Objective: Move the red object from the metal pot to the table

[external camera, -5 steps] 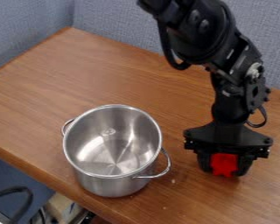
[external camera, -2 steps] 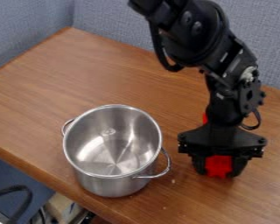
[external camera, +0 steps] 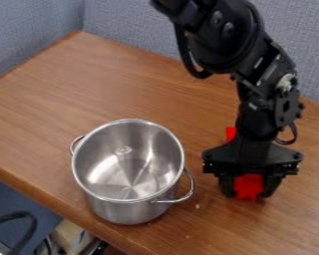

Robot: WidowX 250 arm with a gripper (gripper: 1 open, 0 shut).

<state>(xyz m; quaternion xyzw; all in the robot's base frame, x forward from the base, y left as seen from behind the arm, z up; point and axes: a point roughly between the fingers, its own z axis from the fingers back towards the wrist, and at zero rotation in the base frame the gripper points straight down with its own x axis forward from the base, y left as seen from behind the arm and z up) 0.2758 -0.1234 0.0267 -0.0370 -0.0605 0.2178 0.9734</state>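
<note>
Holding the red object (external camera: 249, 186) at the table's right side: gripper (external camera: 251, 159) has its jaws closed around it, fingers pointing down. 1 end shows bright red between the fingertips, another bit of red shows above, just left of the arm's wrist. Can't tell if its underside touches the wood.

Surface: table (external camera: 116, 75), warm brown wood grain, lengthwise streaks, rounded front-left edge running diagonally down the frame. Soft darker patch on the wood around the gripper.

Metal pot (external camera: 128, 171) sits upright near that edge, left of the gripper and apart from it. Shiny steel, 2 loop handles, 1 at upper left, 1 at lower right. Inside is bare metal with bright reflections; red object is outside it.

Room: 2 blue-gray fabric-like panels (external camera: 202, 30) behind the table, meeting in a corner at upper left. Below the table edge, lower left: dark blue area, black cable (external camera: 29, 221) looping through, some clutter too small to name.
</note>
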